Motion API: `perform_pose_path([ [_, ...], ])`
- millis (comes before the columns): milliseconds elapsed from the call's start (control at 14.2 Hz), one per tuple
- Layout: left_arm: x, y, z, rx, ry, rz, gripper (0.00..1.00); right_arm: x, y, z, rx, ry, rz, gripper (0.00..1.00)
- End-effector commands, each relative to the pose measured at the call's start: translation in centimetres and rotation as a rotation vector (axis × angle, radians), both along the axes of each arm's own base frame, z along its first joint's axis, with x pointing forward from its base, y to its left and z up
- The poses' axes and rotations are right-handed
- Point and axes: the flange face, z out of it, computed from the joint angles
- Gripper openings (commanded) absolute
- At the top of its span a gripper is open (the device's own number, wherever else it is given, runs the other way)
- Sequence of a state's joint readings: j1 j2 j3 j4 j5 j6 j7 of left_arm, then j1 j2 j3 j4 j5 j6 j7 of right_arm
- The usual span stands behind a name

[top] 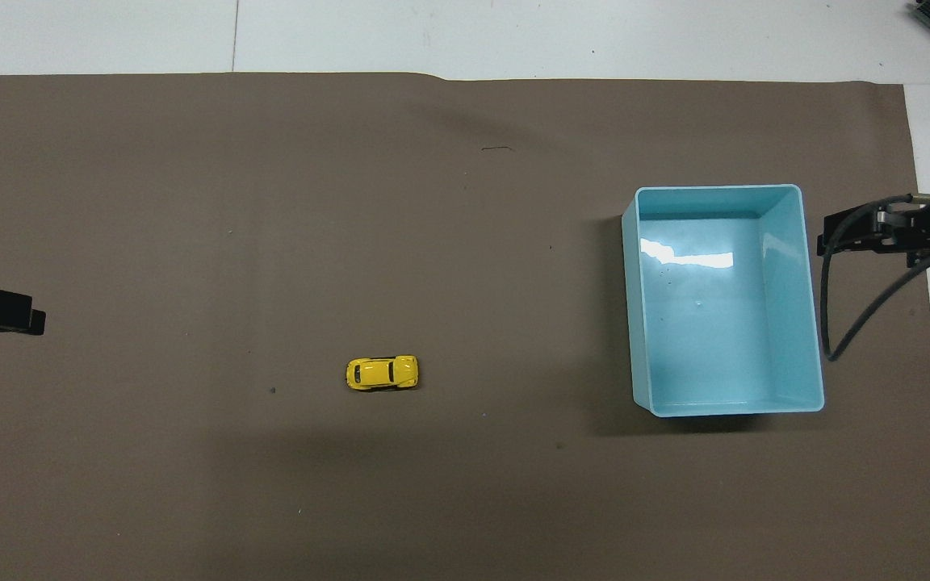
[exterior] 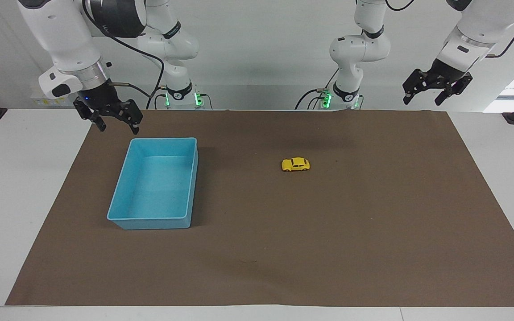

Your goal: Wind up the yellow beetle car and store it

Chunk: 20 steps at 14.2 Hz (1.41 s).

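On the brown mat (exterior: 373,232) the yellow beetle car (exterior: 296,164) lies ungrasped, both grippers are held spread, and a reach is needed first.

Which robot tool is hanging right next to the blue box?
The right tool, open, over the mat's edge beside the blue box. The left tool hangs open past the yellow car.

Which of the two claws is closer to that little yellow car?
Left, narrowly. The left claw hangs open, raised over the table's edge at its own end. The right claw hangs open by the blue bin, away from the yellow car.
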<state>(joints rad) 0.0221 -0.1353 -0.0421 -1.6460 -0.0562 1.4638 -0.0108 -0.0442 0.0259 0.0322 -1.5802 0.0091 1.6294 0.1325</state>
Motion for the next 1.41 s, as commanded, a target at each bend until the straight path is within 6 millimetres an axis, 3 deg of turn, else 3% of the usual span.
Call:
perform_pose_path([
  [0,0.0,0.2,-0.9,0.018,-0.007,0.076,1.00,-0.7,0.1,0.2,0.020,0.003,0.018,1.00],
  [141,0.4,0.2,-1.8,0.020,-0.015,0.139,1.00,-0.7,0.1,0.2,0.020,0.003,0.018,1.00],
  [703,2.3,-0.8,-9.8,0.032,0.067,0.472,1.00,-0.7,0.1,0.1,0.021,0.004,0.018,1.00],
  [914,3.1,-1.2,-10.8,0.001,0.049,0.759,1.00,-0.7,0.1,0.1,0.021,0.004,0.018,1.00],
  [1336,4.3,-4.6,-11.0,-0.040,0.029,1.293,1.00,-0.7,0.1,0.2,0.020,0.003,0.018,1.00],
])
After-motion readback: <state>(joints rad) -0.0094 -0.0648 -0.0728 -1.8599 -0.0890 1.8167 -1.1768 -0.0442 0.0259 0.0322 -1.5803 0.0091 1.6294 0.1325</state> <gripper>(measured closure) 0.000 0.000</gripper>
